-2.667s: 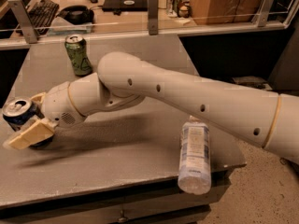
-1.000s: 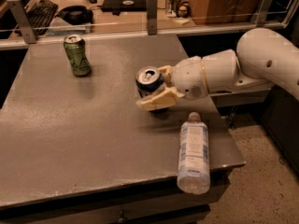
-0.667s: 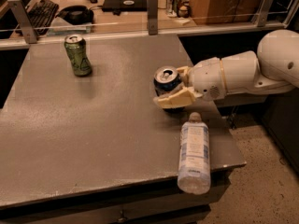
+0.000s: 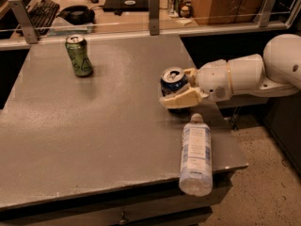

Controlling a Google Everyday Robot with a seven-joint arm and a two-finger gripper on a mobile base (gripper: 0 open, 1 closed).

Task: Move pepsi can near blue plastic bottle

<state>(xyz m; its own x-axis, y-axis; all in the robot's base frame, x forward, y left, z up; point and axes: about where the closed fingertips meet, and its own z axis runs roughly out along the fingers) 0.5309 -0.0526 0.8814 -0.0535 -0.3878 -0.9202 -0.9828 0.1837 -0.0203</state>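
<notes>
The pepsi can, dark blue with a silver top, stands upright at the right side of the grey table. My gripper reaches in from the right and is opening around the can, one cream finger across its front. The blue plastic bottle, clear with a pale blue-and-white label and white cap, lies on its side just below the can, its cap end pointing toward the gripper and its base at the table's front right corner.
A green dented can stands upright at the far left of the table. A glass rail with metal posts runs along the back edge. Beyond it is a desk with a keyboard. Floor lies to the right.
My gripper has carried the pepsi can from the table's left edge across to the right side, ending just above the bottle's cap. The bottle and green can have not moved.
</notes>
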